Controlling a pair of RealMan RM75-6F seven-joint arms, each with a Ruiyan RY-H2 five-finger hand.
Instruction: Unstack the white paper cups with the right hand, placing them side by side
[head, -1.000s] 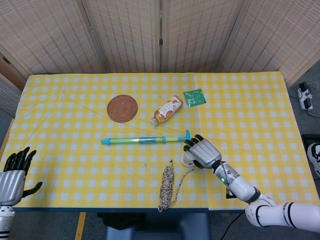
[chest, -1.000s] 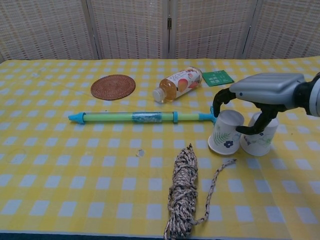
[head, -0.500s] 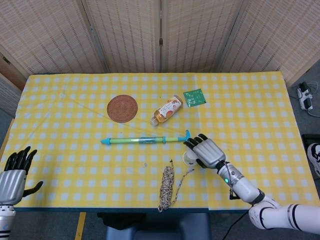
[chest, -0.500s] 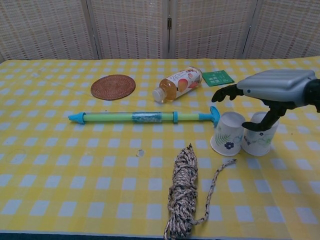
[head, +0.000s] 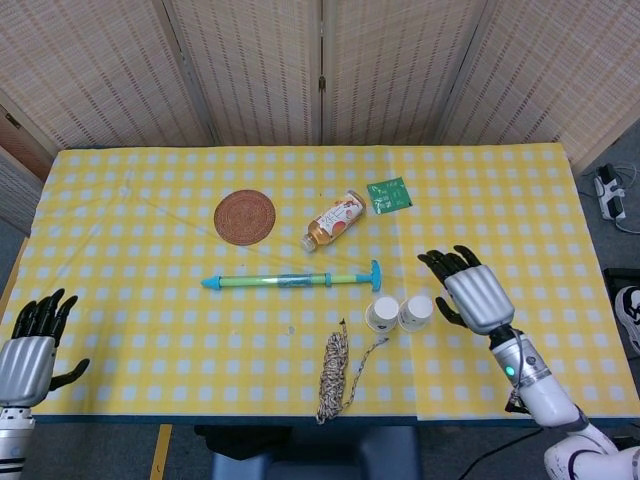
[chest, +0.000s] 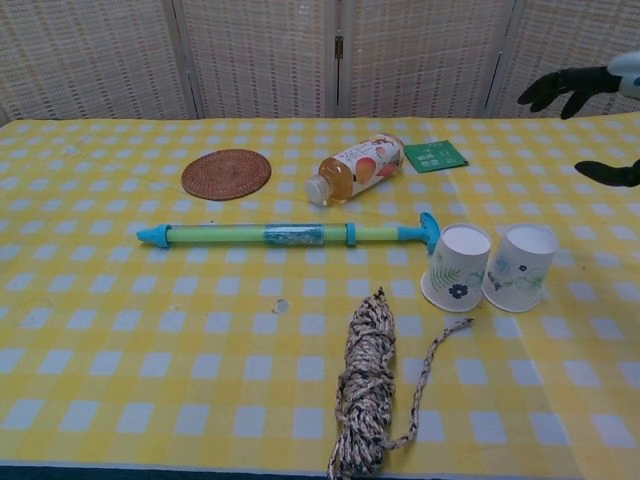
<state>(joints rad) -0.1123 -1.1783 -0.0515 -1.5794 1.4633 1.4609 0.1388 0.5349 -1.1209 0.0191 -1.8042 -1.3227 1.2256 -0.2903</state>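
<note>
Chest view shows our right hand (chest: 590, 90) now lifted away, fingers spread, upper right; both paper cups (chest: 487, 266) stand side by side, so unstacking looks finished.

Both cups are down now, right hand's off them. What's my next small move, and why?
Probably just pull the right hand back to rest. The two cups stand side by side, open ends down and leaning a little, beside the rope. The hand is open, holds nothing and hangs clear of them, so nothing seems left to unstack.
</note>
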